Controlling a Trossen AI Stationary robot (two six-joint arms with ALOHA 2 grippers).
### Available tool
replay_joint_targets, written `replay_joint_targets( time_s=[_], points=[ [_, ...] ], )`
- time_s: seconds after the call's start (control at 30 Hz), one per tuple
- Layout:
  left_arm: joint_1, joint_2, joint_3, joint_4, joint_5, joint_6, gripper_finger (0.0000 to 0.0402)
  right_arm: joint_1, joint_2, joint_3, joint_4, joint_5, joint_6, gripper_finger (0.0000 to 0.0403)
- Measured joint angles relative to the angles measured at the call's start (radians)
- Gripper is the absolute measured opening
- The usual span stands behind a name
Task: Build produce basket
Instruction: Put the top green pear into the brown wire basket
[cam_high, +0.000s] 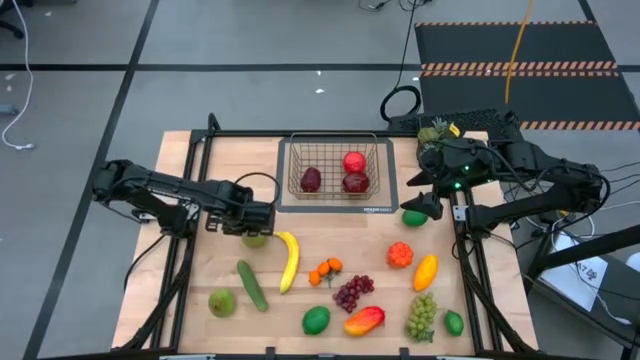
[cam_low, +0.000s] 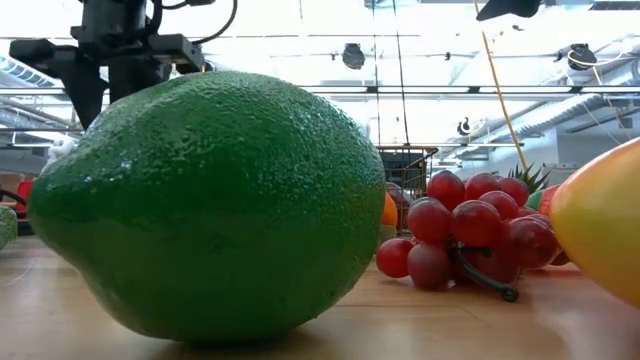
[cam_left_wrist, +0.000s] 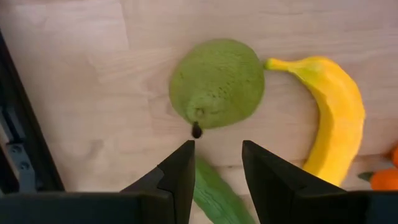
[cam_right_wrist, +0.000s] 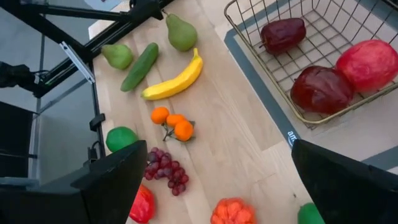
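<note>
Two narrowly parted fingers of the left gripper (cam_left_wrist: 216, 165) hover over a green pear (cam_left_wrist: 217, 83) (holding nothing); the right gripper (cam_right_wrist: 211, 177) gapes wide.

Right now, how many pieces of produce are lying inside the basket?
3 in the basket: a dark red piece on its left side, a bright red piece at the far right, and another dark red piece just in front of it. Nothing seems hidden beneath them.

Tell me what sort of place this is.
Probably a robotics lab or test workshop. A wooden table stands on a grey floor marked with dark tape lines, cables trail across it, a hazard-striped mat lies behind, and the low view shows an open industrial ceiling.
</note>
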Motion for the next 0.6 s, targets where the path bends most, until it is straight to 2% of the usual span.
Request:
replay_joint_targets(
  time_s=[0.2, 0.6],
  points=[
    [0.021, 0.0, -0.031, 0.014, 0.032, 0.044, 0.0134, 0.0, 0.011, 0.0, 0.001, 0.0, 0.004, 0.0395],
    [0.021, 0.0, -0.031, 0.023, 0.011, 0.076, 0.0134, 0.0, 0.026, 0.0, 0.011, 0.001, 0.004, 0.0395]
  ],
)
